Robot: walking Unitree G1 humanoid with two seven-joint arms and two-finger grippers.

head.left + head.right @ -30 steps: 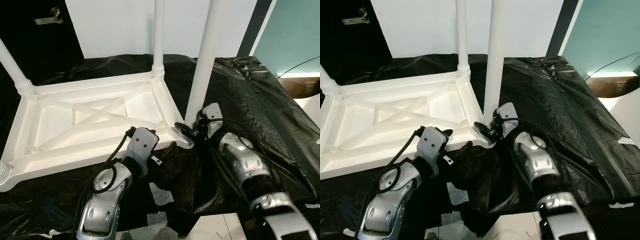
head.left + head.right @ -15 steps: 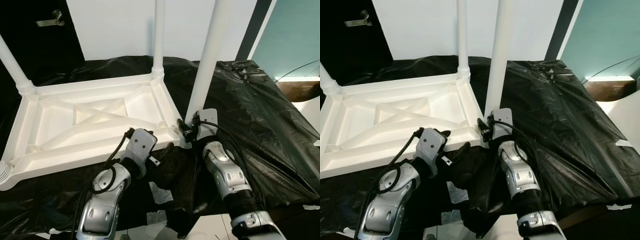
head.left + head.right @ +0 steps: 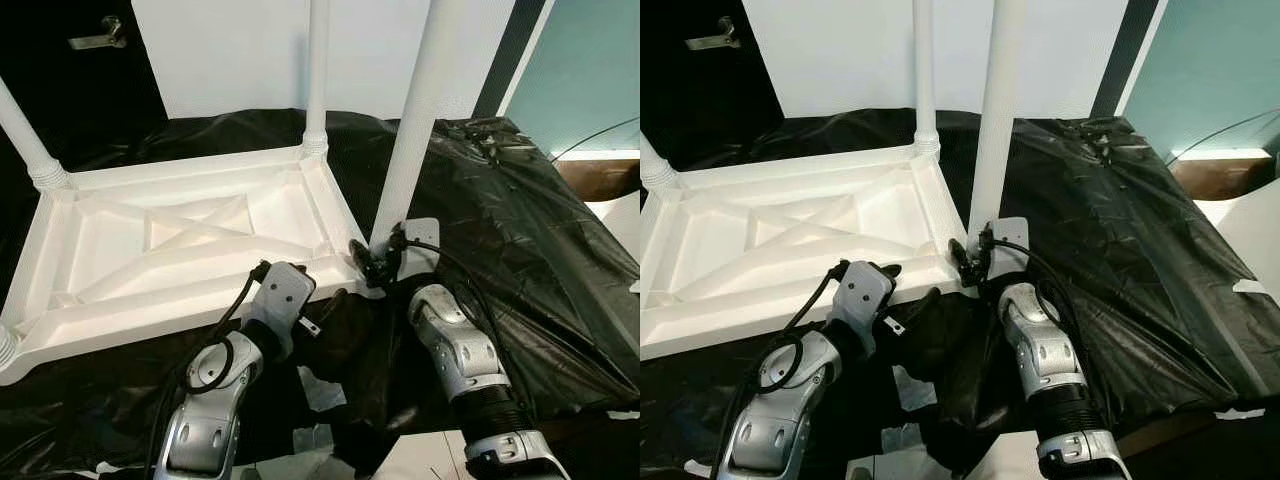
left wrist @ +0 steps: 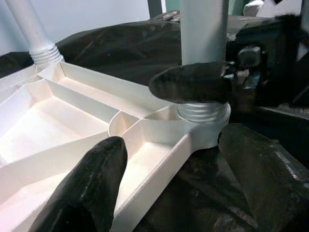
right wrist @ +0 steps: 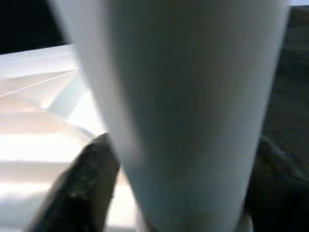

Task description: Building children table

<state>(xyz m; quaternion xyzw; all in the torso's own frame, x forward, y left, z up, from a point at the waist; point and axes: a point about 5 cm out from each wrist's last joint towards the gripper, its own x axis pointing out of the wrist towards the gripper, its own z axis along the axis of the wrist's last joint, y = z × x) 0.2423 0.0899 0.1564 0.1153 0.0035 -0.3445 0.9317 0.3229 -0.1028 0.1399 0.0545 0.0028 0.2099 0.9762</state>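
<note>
A white plastic children's table [image 3: 190, 245] lies upside down on black sheeting. Two legs stand screwed in at its far right corner [image 3: 317, 70] and far left corner [image 3: 25, 135]. A third leg [image 3: 415, 110] stands slightly tilted in the near right corner socket [image 4: 203, 113]. My right gripper [image 3: 372, 262] is shut on this leg's base, with the leg [image 5: 193, 121] held between its fingers [image 5: 91, 179]. My left gripper [image 4: 178, 193] is open just before that corner. One of its fingers [image 4: 91, 188] lies over the table's rim, the other outside it.
Crinkled black plastic sheeting [image 3: 520, 230] covers the surface and drops off at the front. A cardboard box [image 3: 605, 175] and a cable sit at the far right. A dark door with a handle [image 3: 100, 35] is at the back left. Paper scraps [image 3: 320, 385] lie below.
My right forearm has swung inward from the right while its gripper stayed on the leg's base. The leg's top leans slightly more to the right. The left arm has barely moved.
</note>
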